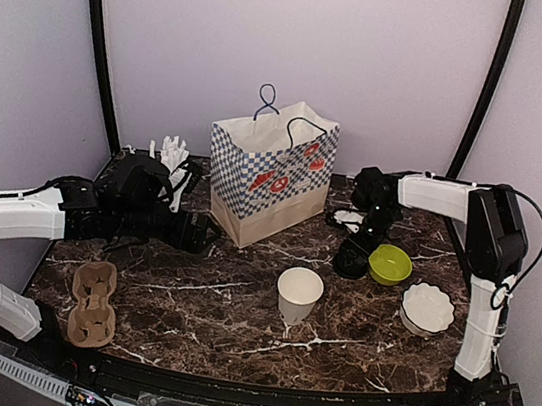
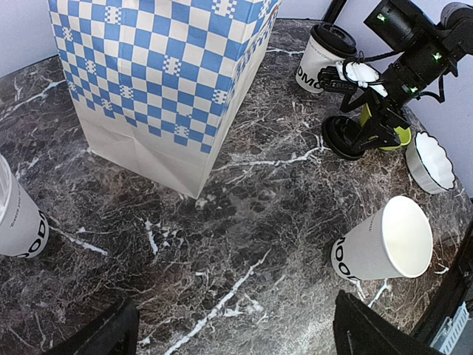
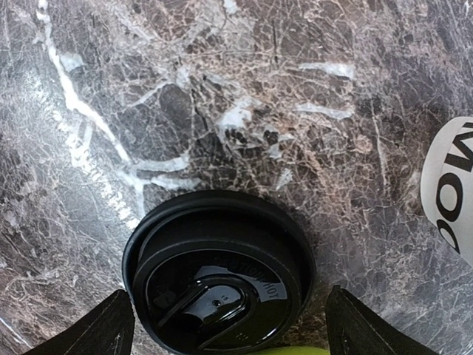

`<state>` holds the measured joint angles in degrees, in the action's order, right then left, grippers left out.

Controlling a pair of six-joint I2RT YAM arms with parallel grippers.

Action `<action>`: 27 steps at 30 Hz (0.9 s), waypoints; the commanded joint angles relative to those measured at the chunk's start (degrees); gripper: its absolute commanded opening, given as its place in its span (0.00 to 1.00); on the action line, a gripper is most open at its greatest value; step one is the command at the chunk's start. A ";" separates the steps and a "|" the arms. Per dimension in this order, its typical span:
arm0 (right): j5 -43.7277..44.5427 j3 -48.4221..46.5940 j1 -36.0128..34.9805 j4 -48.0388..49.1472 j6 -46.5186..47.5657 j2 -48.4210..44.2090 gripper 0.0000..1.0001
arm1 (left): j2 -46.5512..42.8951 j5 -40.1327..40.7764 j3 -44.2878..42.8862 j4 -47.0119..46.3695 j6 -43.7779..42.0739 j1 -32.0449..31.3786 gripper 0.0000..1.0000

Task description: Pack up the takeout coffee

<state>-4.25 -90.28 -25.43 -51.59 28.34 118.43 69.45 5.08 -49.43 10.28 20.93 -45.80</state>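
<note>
Beside green bowl (image 1: 391, 264), R pincer (image 3: 228, 299) hangs open over black lid (image 3: 218, 251).

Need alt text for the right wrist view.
A round black plastic lid lies between the open fingers of the right gripper, with dark marbled tabletop around it. At the right edge, part of a white cup with black lettering shows.

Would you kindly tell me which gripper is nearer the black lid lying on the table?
Right. The right gripper sits just above the lid, jaws open astride it; the left gripper is far off, beyond the paper bag.
</note>
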 commanded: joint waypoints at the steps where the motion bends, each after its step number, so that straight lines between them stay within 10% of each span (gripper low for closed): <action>1: -0.17 -1.11 0.21 -0.86 -0.65 1.44 0.91 | -0.79 -0.52 1.08 -0.93 -0.72 0.19 0.94; 27: 0.78 -0.45 0.21 -0.94 -0.80 1.85 0.82 | -1.18 -1.11 1.17 -1.03 -0.89 0.23 0.94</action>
<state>-4.19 -90.28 -25.43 -52.14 27.99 119.20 69.43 4.86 -48.60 9.93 20.91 -45.80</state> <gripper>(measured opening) 0.824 0.937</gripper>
